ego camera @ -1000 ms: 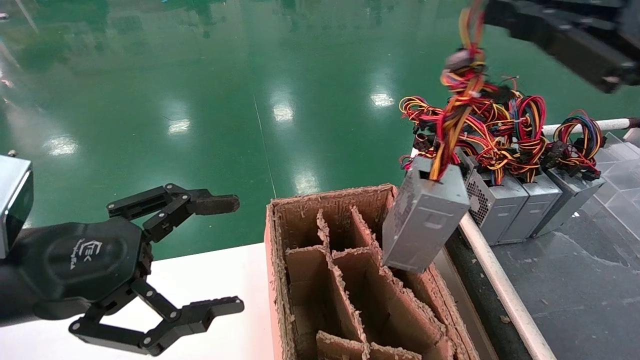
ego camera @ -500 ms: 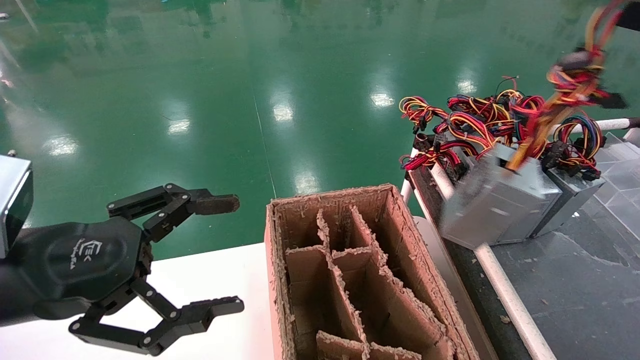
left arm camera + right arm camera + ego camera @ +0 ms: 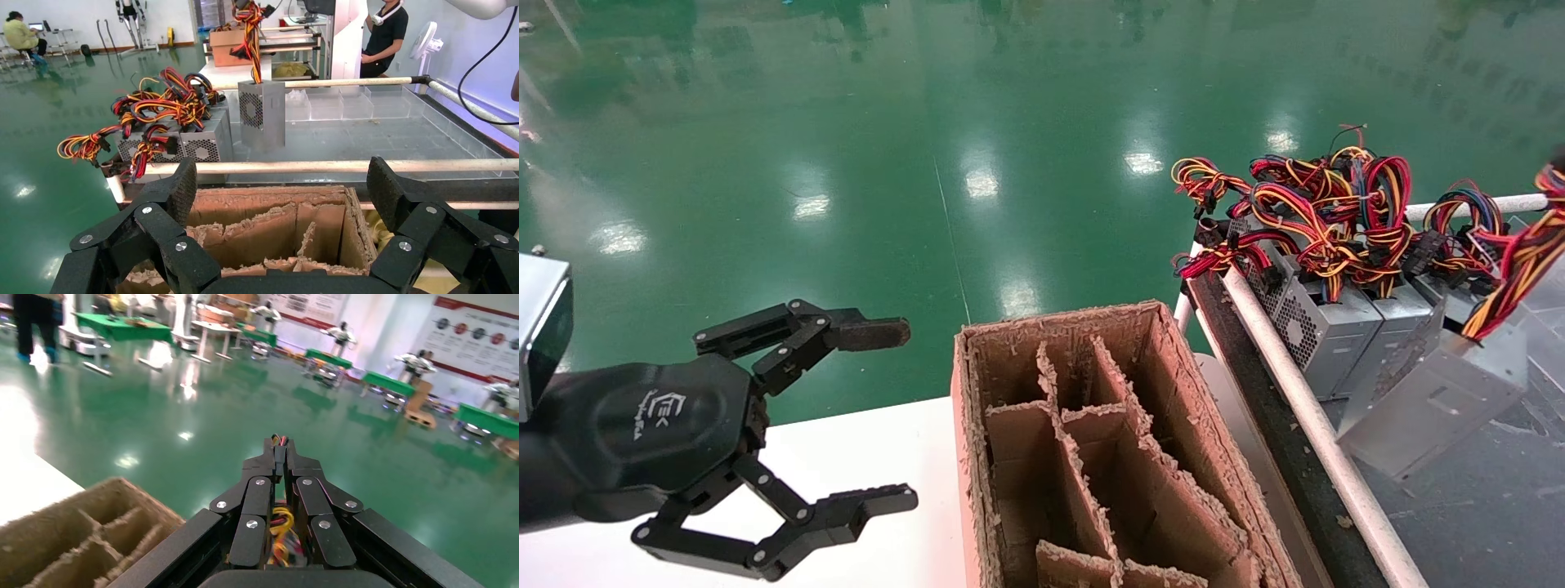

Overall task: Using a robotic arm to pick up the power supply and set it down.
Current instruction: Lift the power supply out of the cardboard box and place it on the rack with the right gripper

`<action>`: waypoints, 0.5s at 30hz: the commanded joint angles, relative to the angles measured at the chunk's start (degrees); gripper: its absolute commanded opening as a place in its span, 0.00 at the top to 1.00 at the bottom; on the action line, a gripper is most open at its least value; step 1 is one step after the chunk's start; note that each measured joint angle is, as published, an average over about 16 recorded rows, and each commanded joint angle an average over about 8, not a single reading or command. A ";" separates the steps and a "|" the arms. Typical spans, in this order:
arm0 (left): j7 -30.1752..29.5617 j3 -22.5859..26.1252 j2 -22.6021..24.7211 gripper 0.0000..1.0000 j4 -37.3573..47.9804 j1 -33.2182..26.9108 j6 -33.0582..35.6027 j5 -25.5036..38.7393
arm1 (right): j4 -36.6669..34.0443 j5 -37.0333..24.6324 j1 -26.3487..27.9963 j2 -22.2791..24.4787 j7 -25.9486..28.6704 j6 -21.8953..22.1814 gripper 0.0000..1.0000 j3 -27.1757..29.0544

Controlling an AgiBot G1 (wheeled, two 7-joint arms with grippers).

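Over the tray's near edge my right gripper (image 3: 280,454), clamped on the wires (image 3: 1512,273), dangles the power supply (image 3: 1434,400); lower slowly, w/o swing. Left gripper (image 3: 846,416) open, idle.

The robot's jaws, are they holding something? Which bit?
The right gripper holds the power supply by its wire bundle, so the box hangs below. The left gripper is open, holding nothing.

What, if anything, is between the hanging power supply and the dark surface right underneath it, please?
Nothing visible. The power supply hangs by its wires from the right gripper, beside the other grey boxes, over bare dark surface.
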 commanded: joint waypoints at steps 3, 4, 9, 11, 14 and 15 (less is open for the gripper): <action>0.00 0.00 0.00 0.00 0.00 0.00 0.00 0.00 | -1.96 0.70 -1.83 1.26 -1.79 -0.47 1.00 1.09; 0.00 0.00 0.00 0.00 0.00 0.00 0.00 0.00 | -2.28 0.86 -2.19 1.40 -2.12 -0.46 1.00 1.31; 0.00 0.00 0.00 0.00 0.00 0.00 0.00 0.00 | -3.56 1.04 -3.47 1.44 -3.15 0.42 1.00 1.83; 0.00 0.00 0.00 0.00 0.00 0.00 0.00 0.00 | -4.03 0.75 -3.67 1.27 -3.39 1.04 1.00 1.77; 0.00 0.00 0.00 0.00 0.00 0.00 0.00 0.00 | -4.80 0.12 -3.63 0.83 -3.53 1.88 1.00 1.41; 0.00 0.00 0.00 0.00 0.00 0.00 0.00 0.00 | -5.06 -0.16 -3.52 0.62 -3.55 2.12 1.00 1.23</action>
